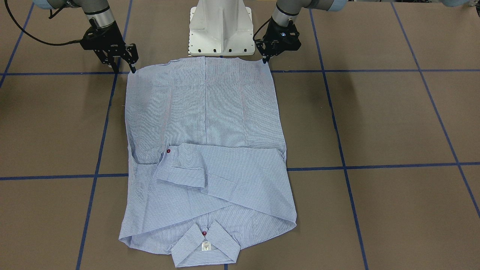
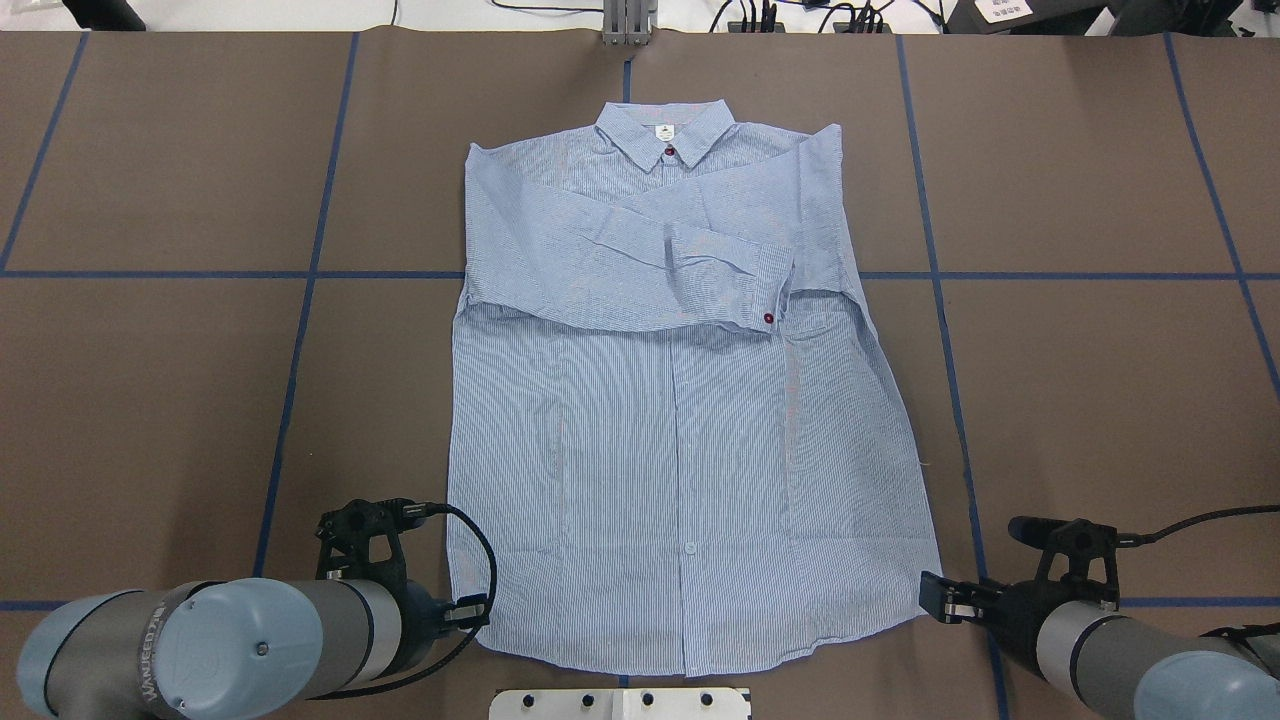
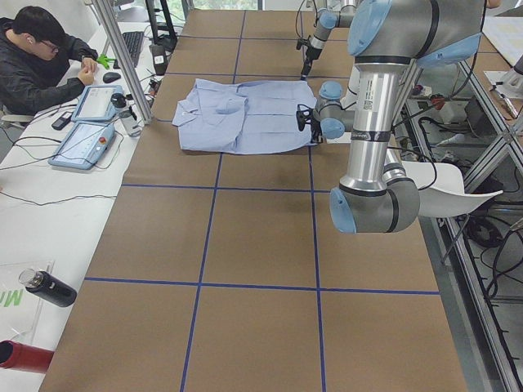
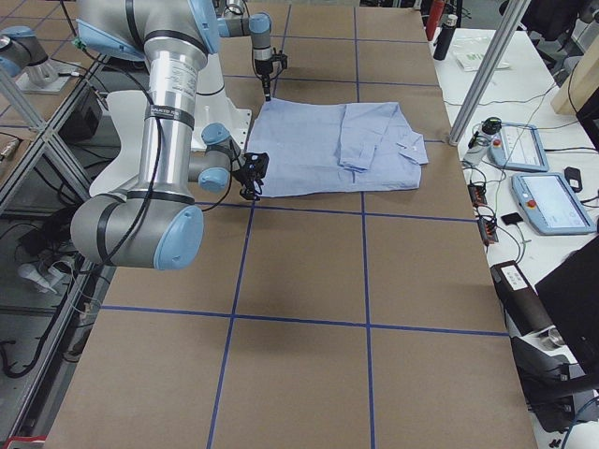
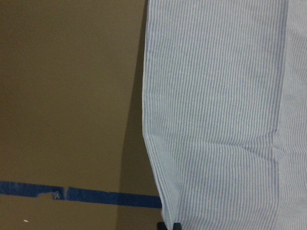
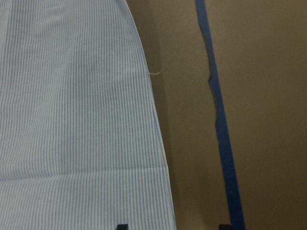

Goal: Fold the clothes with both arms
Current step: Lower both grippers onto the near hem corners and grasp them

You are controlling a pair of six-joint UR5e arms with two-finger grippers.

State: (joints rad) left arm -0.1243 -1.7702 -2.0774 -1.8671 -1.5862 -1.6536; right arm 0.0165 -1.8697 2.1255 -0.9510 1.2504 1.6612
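at the near edge of the table, just in front of my base, the shirt lies flat with its front up. its hem is toward me and its collar at the far end, and the sleeves are folded across the chest. the small white label inside the collar carries print too small to read, and so does the white mark on my right gripper's body.

my right gripper stands at one hem corner, fingers well apart and holding nothing. in its wrist view the shirt's side edge runs between the two tips. my left gripper stands at the other hem corner, fingers drawn almost together right at the cloth's edge. i cannot tell whether any cloth is pinched between them.

my left arm and right arm come in low on either side of the base, wrists bent so the fingers point down at the table.
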